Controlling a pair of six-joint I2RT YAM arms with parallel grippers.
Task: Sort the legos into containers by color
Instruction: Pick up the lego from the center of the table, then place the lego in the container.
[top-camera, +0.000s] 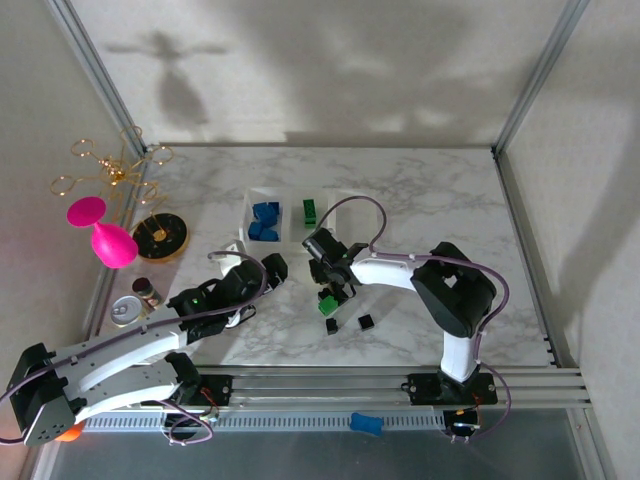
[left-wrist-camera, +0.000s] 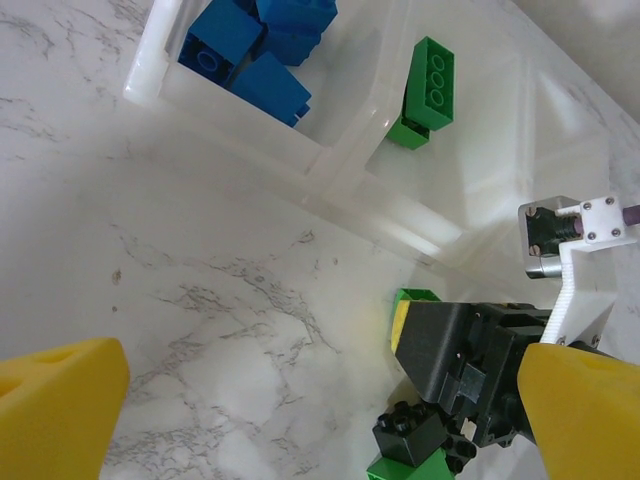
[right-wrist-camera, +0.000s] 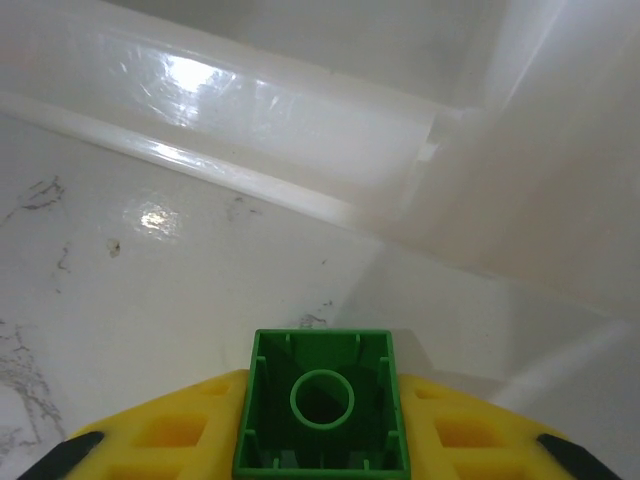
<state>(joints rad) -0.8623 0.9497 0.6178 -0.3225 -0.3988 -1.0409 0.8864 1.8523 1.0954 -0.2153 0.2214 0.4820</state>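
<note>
Gripping a green brick (right-wrist-camera: 322, 405) between the yellow pads (right-wrist-camera: 170, 435) of the right hand (left-wrist-camera: 408, 318), just short of the containers' (top-camera: 247, 205) near wall. Holding the left hand (left-wrist-camera: 320, 400) spread wide and empty over the bench (top-camera: 450, 200). Showing blue bricks (top-camera: 265, 222) in the left compartment (left-wrist-camera: 150, 80), 1 green block (top-camera: 310, 211) in the middle one, plus a loose green brick (top-camera: 327, 304) and 3 black bricks (top-camera: 366, 321) on the bench.
</note>
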